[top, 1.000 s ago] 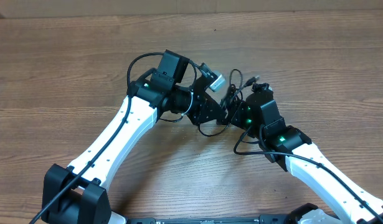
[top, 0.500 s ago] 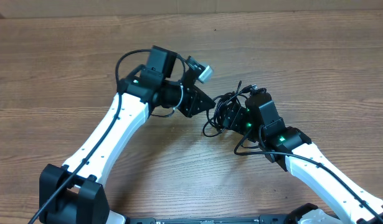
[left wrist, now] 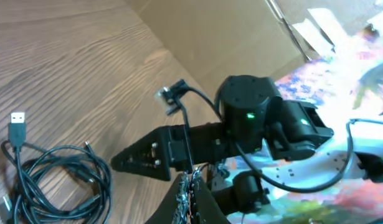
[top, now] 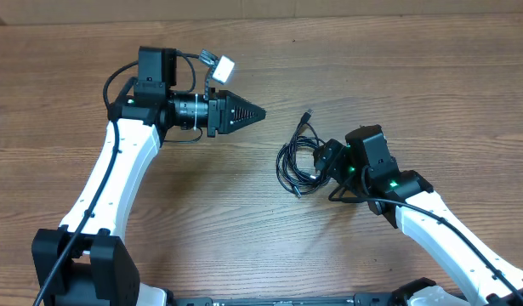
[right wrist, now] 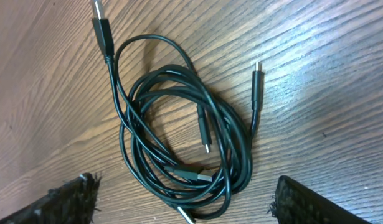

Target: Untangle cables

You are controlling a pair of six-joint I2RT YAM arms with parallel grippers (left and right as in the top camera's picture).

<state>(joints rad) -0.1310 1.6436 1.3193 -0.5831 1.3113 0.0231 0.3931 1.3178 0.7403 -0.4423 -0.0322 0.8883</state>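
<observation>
Two arms reach over the brown wood-grain table [top: 414, 76]. At the left, the left gripper [top: 254, 112] has its black pointed fingers pressed together, well apart from the thin black cables [top: 297, 161]. These lie on the wood in a loose tangled coil. Just right of them, the right gripper [top: 326, 160] is spread wide, clasping nothing.

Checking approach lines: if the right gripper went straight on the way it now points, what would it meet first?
The cables: their coil lies on the table straight ahead of the open right gripper, nothing between. How high it hovers is unclear.
</observation>
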